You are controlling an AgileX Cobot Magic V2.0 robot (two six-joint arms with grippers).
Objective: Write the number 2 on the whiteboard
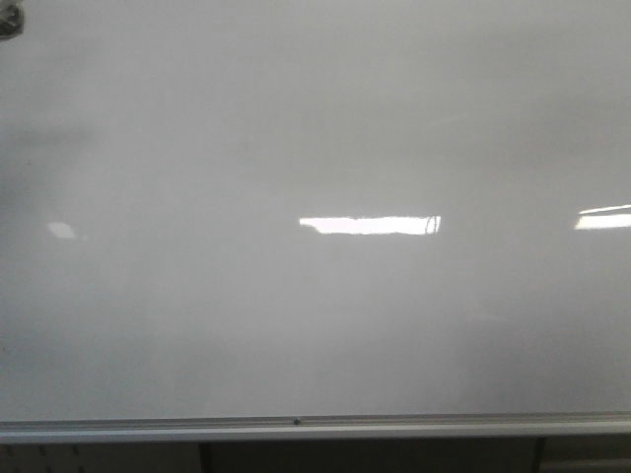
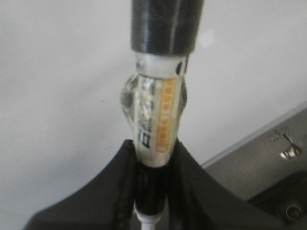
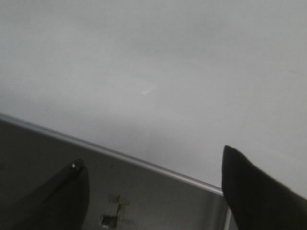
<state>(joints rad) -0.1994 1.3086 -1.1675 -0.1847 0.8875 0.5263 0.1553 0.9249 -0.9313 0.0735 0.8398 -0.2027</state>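
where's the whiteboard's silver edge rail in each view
Front view: the silver edge rail runs along the bottom of the whiteboard.
Left wrist view: a slanted strip right of the marker.
Right wrist view: a diagonal above the open fingers.
Shared landmark: the board's white surface.

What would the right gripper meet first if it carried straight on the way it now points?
Probably the whiteboard, near its silver edge rail. The right gripper is open and empty, nothing showing between its fingers and the board, though depth is unclear.
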